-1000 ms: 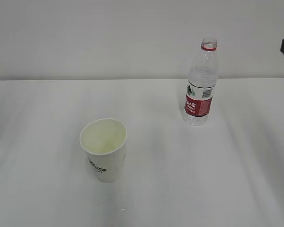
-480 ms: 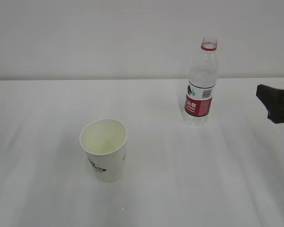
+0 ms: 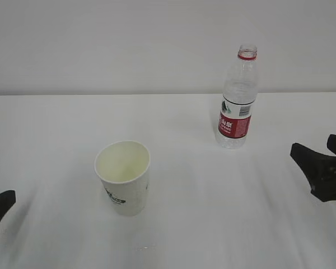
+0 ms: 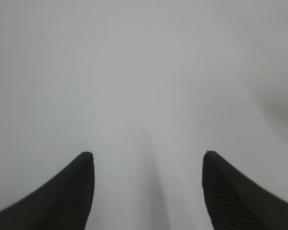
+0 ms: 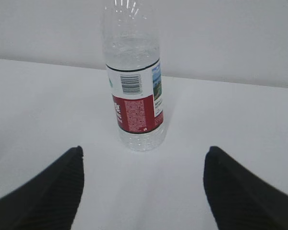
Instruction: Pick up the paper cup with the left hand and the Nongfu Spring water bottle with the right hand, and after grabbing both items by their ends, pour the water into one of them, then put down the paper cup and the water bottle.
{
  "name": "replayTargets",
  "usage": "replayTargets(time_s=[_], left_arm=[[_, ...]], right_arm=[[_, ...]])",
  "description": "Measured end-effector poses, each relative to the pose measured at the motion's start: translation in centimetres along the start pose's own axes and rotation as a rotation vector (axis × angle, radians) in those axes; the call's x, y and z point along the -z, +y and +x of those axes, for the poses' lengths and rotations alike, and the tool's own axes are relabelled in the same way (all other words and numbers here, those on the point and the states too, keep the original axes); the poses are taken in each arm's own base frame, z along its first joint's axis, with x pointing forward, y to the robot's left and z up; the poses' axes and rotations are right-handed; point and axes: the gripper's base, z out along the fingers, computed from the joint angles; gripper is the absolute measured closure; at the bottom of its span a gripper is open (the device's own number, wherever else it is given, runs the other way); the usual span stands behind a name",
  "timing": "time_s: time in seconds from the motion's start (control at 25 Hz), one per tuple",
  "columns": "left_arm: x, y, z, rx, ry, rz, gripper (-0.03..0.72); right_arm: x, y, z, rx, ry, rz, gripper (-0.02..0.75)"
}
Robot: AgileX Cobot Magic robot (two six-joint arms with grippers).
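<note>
Black and spread wide, the right hand (image 3: 326,167) is hovering low at the right edge of the white worktop (image 3: 213,213), gripping nothing; in its wrist view the Nongfu Spring water bottle (image 5: 133,81) is standing upright straight ahead between the two fingertips (image 5: 57,189), apart from them. From outside, the bottle is sitting farther back and to the left of that hand. At the left edge, the left hand (image 4: 146,163) is also standing open and empty, facing only bare worktop. To its right, well apart, the paper cup (image 3: 123,176) is standing upright, mouth up
</note>
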Motion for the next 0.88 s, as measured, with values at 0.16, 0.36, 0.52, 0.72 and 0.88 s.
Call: replayTargets(time_s=[0.16, 0.36, 0.52, 0.72, 0.88], left_arm=[[0.3, -0.8, 0.4, -0.032, 0.019, 0.08, 0.182], [0.4, -1.6, 0.5, -0.073, 0.025, 0.171, 0.188], [0.3, -1.7, 0.4, -0.083, 0.021, 0.189, 0.192], [-1.0, -2.0, -0.9, -0.133, -0.036, 0.252, 0.192], [-1.9, -2.3, -2.0, -0.174, -0.08, 0.299, 0.193]], right_arm=[[0.4, 0.4, 0.9, -0.027, -0.028, -0.021, 0.15], [1.0, 0.6, 1.9, -0.038, 0.014, -0.025, 0.15], [1.1, 0.7, 1.9, -0.032, 0.014, -0.026, 0.151], [1.1, 0.7, 1.9, -0.03, 0.012, -0.026, 0.15], [1.1, 0.7, 1.9, -0.029, 0.01, -0.026, 0.15]])
